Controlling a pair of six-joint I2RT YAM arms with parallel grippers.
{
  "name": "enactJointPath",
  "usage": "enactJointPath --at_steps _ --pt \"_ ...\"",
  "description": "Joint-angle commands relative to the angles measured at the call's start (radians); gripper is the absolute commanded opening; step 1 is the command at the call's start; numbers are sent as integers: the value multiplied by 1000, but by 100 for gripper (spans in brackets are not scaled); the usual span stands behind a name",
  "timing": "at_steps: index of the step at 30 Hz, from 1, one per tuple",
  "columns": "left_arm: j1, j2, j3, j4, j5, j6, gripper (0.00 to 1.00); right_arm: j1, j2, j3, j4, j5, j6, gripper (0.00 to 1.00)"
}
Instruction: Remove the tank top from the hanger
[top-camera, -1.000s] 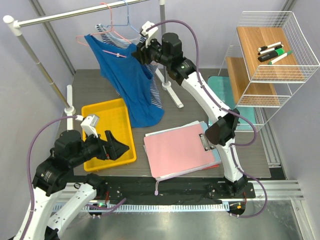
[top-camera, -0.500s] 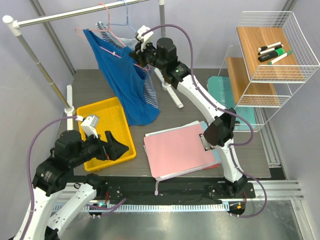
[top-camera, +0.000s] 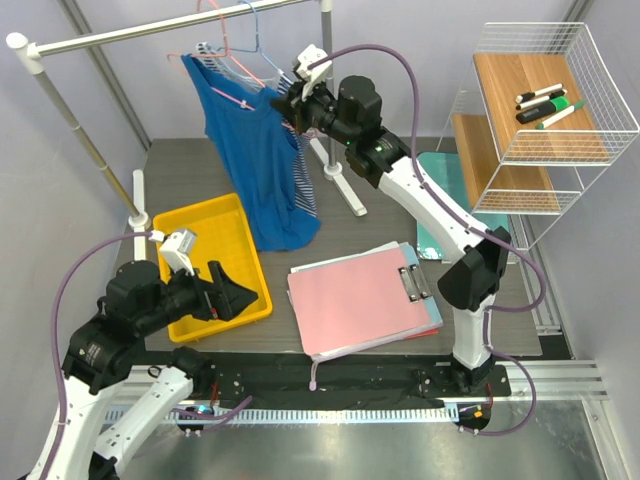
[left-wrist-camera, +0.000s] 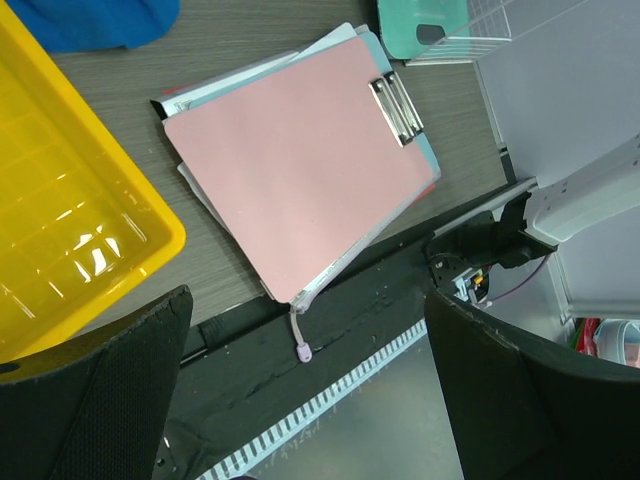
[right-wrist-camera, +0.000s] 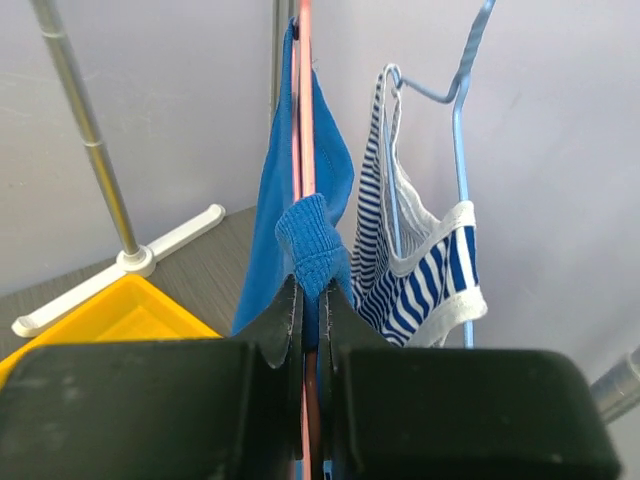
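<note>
We see the right tool (right-wrist-camera: 310, 312) clenched on a bunched fold of the blue tank top (right-wrist-camera: 312, 240), its two pads pressed together with the cloth and the pink hanger (right-wrist-camera: 303, 90) running up between them. The garment is on that hanger, straight ahead of the tool and draping down beneath it toward the desk (top-camera: 190, 170). The hanger's hook sits up at the rail (top-camera: 130, 33), above and beyond the tool. Just to this tool's right hangs a striped top (right-wrist-camera: 425, 270) on a blue hanger (right-wrist-camera: 462, 95), close to the blue one but apart from the pads. The left tool (left-wrist-camera: 305, 320) is released, fingers spread wide, grasping nothing. Below it lie a yellow tray (left-wrist-camera: 110, 210) on its left side and a pink clipboard (left-wrist-camera: 300, 170) under its gap.
</note>
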Motion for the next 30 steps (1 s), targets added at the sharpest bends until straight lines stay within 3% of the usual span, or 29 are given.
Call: enactJointPath --at_steps 1,5,10,17,21,25,30 --pt "2 -7 37 59 42 -22 97 10 -147 -27 200 -15 18 1" --pt "2 -7 42 67 54 -39 97 12 -201 -89 232 -26 45 1" --pt "2 -19 62 131 86 -67 96 18 -314 -171 132 -18 52 1" --pt "2 34 192 282 91 -101 89 21 -581 -498 80 43 96 1" --pt "2 91 264 347 5 -81 85 26 -701 -584 -6 69 148 1" --pt "2 210 407 311 -123 -7 84 30 -820 -655 -62 59 193 1" --pt "2 352 491 344 -170 16 82 30 -970 -725 -148 17 242 1"
